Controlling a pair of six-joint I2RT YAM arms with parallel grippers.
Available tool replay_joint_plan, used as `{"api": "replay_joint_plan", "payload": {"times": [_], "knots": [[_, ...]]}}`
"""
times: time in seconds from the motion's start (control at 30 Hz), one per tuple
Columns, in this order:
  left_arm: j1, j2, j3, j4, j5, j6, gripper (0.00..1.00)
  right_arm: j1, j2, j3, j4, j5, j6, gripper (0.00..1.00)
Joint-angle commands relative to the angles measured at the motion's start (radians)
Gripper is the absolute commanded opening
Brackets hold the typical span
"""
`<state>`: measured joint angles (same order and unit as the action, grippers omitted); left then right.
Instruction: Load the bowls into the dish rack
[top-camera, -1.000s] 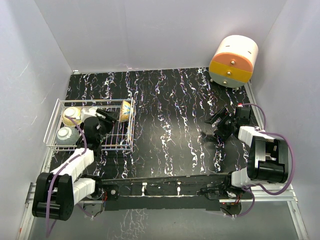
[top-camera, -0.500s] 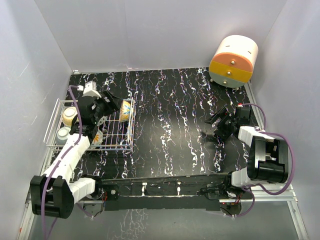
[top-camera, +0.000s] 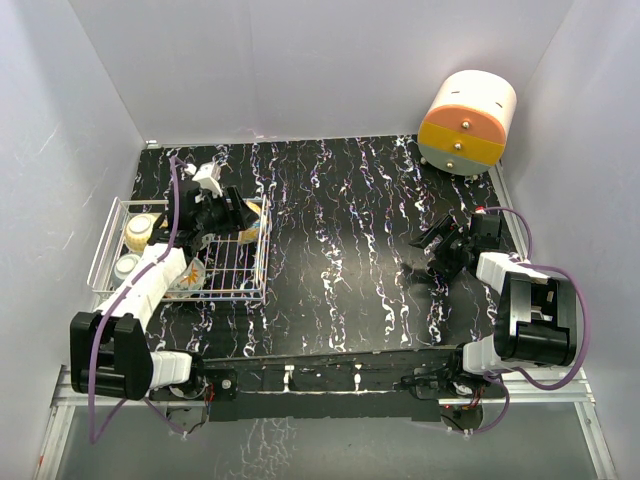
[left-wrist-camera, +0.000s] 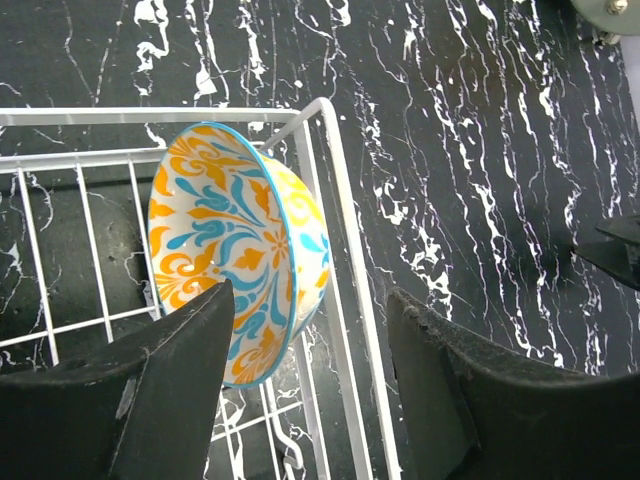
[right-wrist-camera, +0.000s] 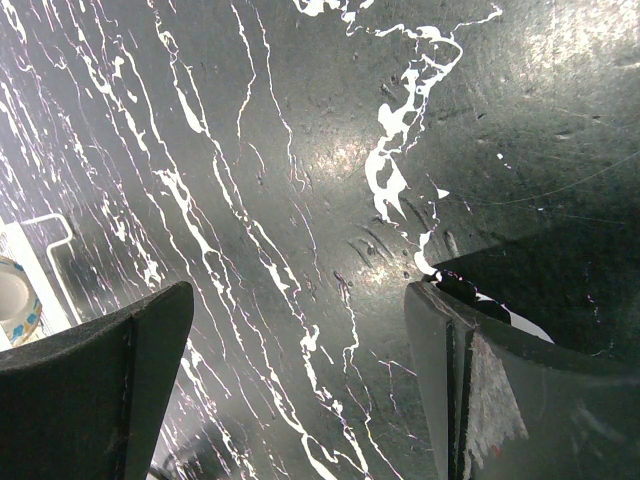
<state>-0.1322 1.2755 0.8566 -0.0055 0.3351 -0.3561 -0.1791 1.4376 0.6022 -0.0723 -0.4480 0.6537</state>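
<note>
My left hand (left-wrist-camera: 310, 295) is hovering over the right end of the dish rack (left-wrist-camera: 150, 113), fingers spread apart and gripping nothing. Just beyond them the orange and blue bowl (left-wrist-camera: 235, 270) is standing on edge in the rack's corner, leaning against the wires. In the overhead view the yellow bowl (top-camera: 140, 228) and the grey bowl (top-camera: 127, 266) are lying at the left of the rack, with another bowl (top-camera: 190, 275) showing beside my arm. My right hand (right-wrist-camera: 300, 300) is idling low over the worktop (top-camera: 350, 250) at the right of the frame, also spread and empty. I am judging the tilted bowl touchy. So I am planning to close both fingers around its rim.
</note>
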Motion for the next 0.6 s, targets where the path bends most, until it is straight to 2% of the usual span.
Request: {"api": "replay_joint_plan", "payload": {"times": [0.0,0.17,0.3,0.57], "knots": [[0.003,0.001,0.018,0.005,0.064,0.01,0.58,0.0,0.029,-0.007,-0.05,0.043,-0.026,0.91],[0.002,0.032,0.009,0.039,0.052,-0.012,0.48,0.0,0.026,-0.009,-0.052,0.045,-0.025,0.91],[0.002,0.059,0.001,0.062,0.05,-0.032,0.44,0.0,0.024,-0.014,-0.05,0.045,-0.028,0.91],[0.0,0.065,-0.045,0.139,0.045,-0.084,0.21,0.0,0.024,-0.009,-0.053,0.045,-0.027,0.91]]}}
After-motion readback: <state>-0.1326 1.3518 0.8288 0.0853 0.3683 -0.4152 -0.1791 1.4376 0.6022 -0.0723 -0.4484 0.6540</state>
